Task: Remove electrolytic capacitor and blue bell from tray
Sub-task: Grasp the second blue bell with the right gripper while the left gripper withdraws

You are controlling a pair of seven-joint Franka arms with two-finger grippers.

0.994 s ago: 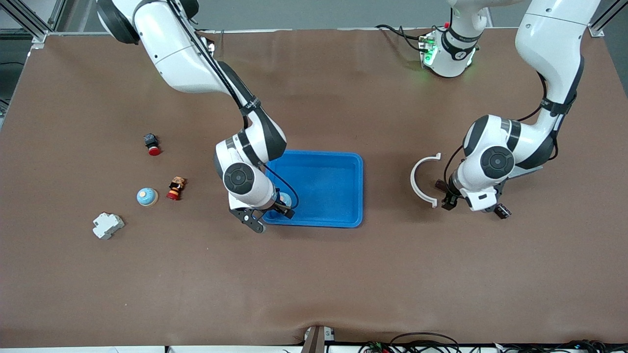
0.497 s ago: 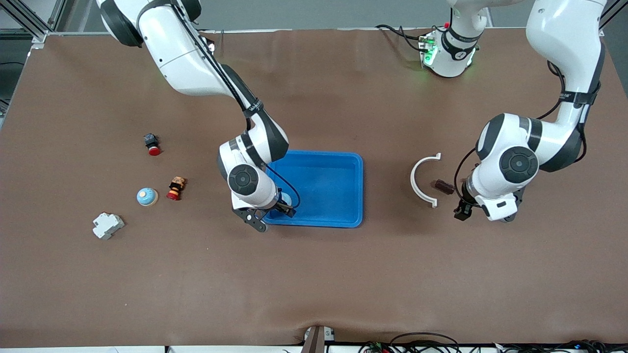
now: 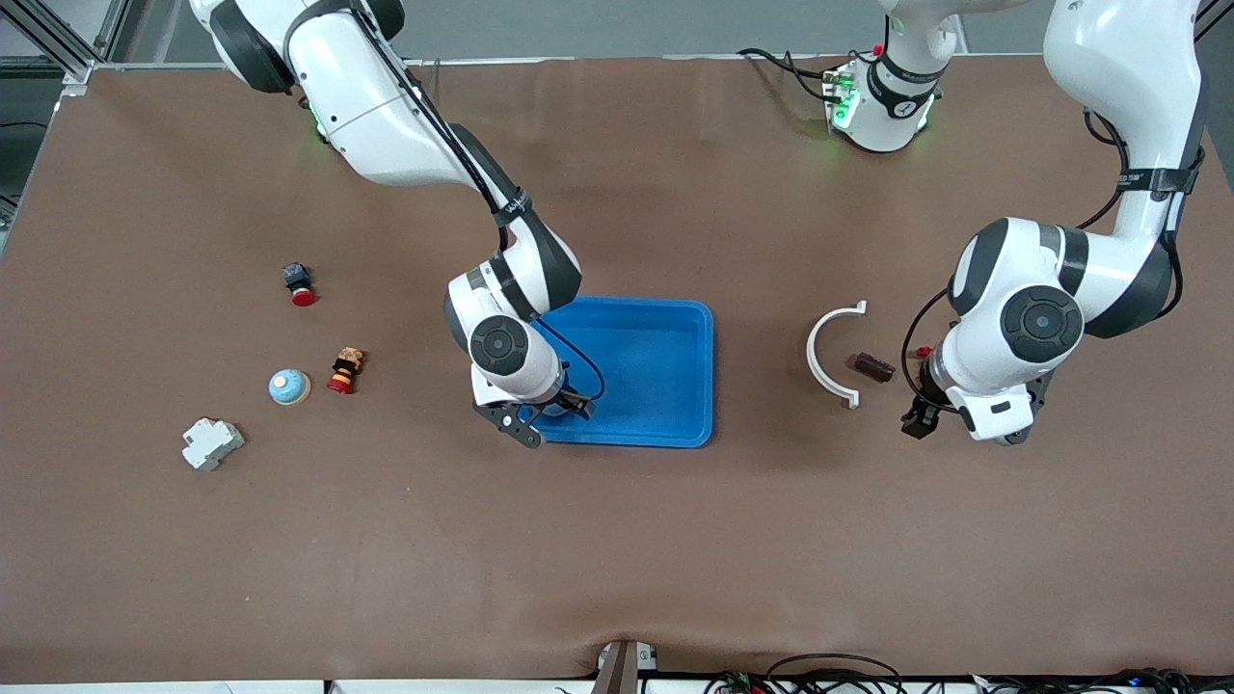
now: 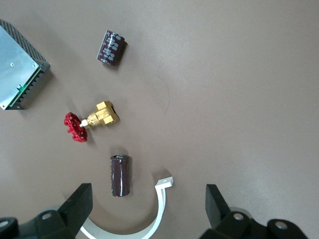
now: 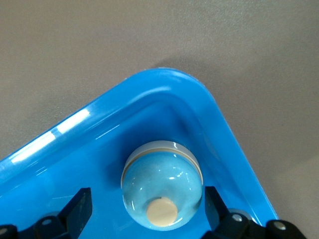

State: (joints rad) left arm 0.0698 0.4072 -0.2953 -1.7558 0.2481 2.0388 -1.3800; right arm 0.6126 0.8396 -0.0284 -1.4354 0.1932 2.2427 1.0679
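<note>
brown matte tabletop: glossy domed bell (image 5: 162,185) in smooth blue tray (image 3: 675,328), both hands released.

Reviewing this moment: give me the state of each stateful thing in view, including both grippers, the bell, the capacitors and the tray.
Right gripper: open, over the tray's corner, around the bell.
Bell: dome up in the blue tray, not gripped.
Left gripper: open, holding nothing.
Capacitor: lying on the table, beside the white arc.
Second capacitor: lying on the table.
</note>
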